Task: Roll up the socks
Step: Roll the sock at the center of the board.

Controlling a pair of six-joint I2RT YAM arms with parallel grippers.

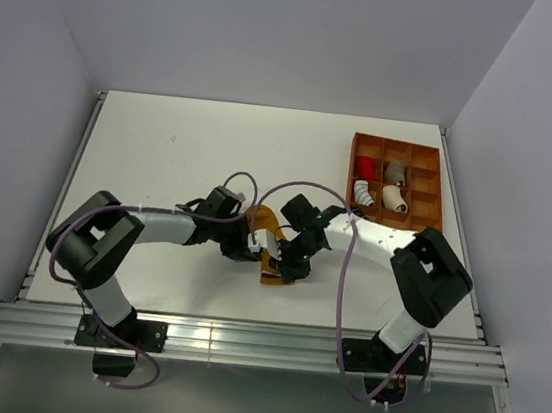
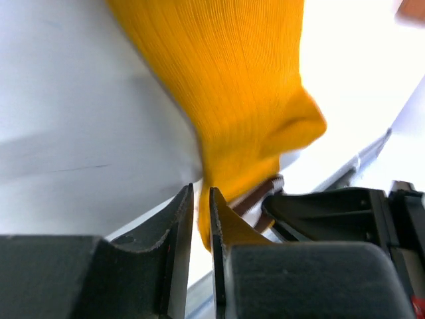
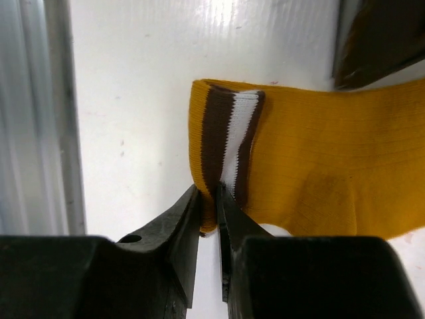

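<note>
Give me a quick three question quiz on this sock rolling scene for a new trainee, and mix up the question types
1. True or false: the right gripper is shut on the striped cuff of the mustard sock.
2. Where on the table does the orange compartment tray sit? A: far right. B: near left. C: centre.
3. Fill the gap: the cuff's stripes are brown and ____.

Key: 1 true; 2 A; 3 white.
</note>
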